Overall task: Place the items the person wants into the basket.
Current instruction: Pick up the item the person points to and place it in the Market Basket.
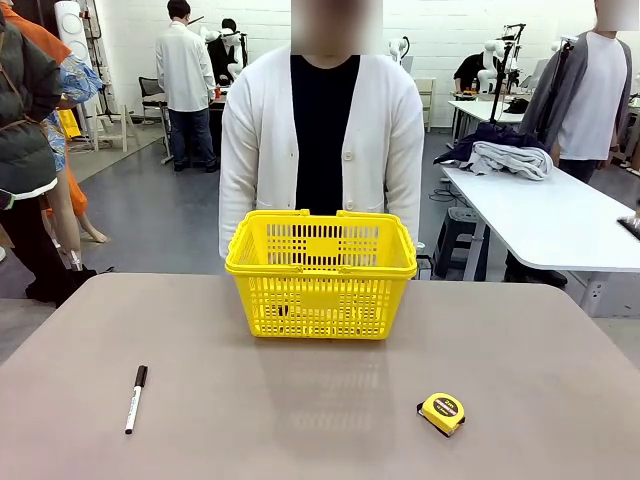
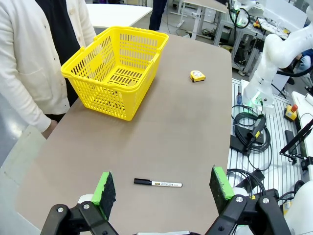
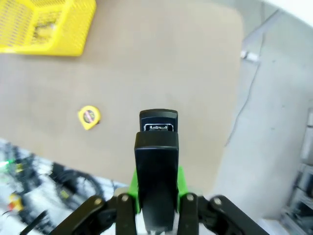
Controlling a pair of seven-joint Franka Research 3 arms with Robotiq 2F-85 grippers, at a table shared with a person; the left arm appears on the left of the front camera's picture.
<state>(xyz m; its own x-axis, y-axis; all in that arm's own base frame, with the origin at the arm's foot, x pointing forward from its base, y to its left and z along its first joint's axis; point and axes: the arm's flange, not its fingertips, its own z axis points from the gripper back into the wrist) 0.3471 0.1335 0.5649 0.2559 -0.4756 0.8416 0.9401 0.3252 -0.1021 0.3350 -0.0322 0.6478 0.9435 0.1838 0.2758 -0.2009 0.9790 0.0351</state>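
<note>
Clenched on a long black stapler (image 3: pixel 156 166), the right gripper (image 3: pixel 156 196) holds it lengthwise between its green pads (image 3: pixel 181 182), the stapler's metal-mouthed end pointing away from the wrist, high above the table (image 3: pixel 161 63) near one of its rounded corners. Released, the left gripper (image 2: pixel 164 188) hangs with its two fingers (image 2: pixel 104 188) spread wide apart and nothing between them, above the table's near edge on the robot's left side.

A yellow shopping basket (image 1: pixel 321 272) stands at the middle of the far edge, handles folded down along its rim, directly in front of the person (image 1: pixel 322 140) in a white cardigan over a black top. Through the lattice something dark shows on its floor; what it is cannot be told. A white marker with a black cap (image 1: pixel 135 398) lies toward the near left corner, well apart from the basket. A yellow tape measure (image 1: pixel 442 412) sits toward the near right edge, also well apart from the basket.
</note>
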